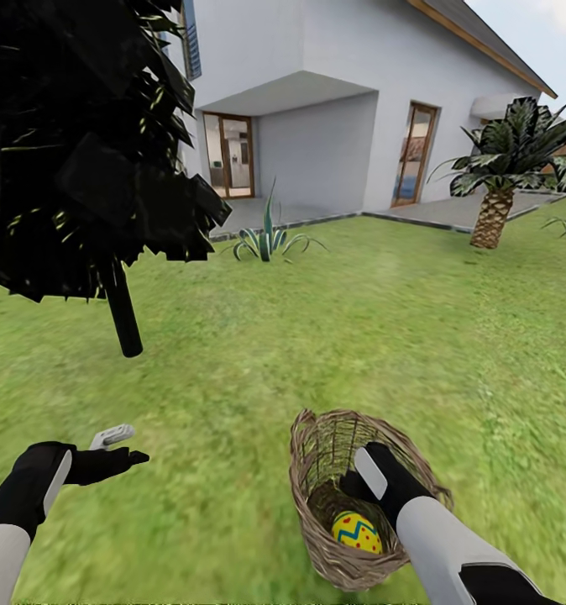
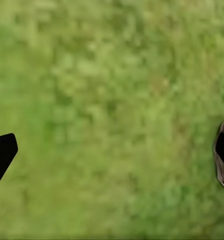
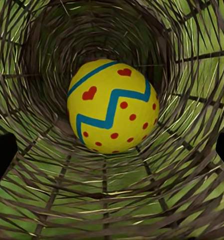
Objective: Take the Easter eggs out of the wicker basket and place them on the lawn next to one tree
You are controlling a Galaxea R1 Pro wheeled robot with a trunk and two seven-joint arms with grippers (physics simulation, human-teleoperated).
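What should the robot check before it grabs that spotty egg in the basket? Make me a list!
1. Egg in sight: ok. One Easter egg lies at the bottom of the wicker basket.
2. Right gripper inside the basket: ok. It reaches in above the egg.
3. Gripper open: ok. In the right wrist view the fingers sit wide apart, either side of the egg.
4. Fingers touching the egg: not ok yet. The egg lies farther in.
5. Left gripper out of the way: ok. It hovers over the lawn, apart from the basket.
6. Other two eggs: cannot tell where they are.
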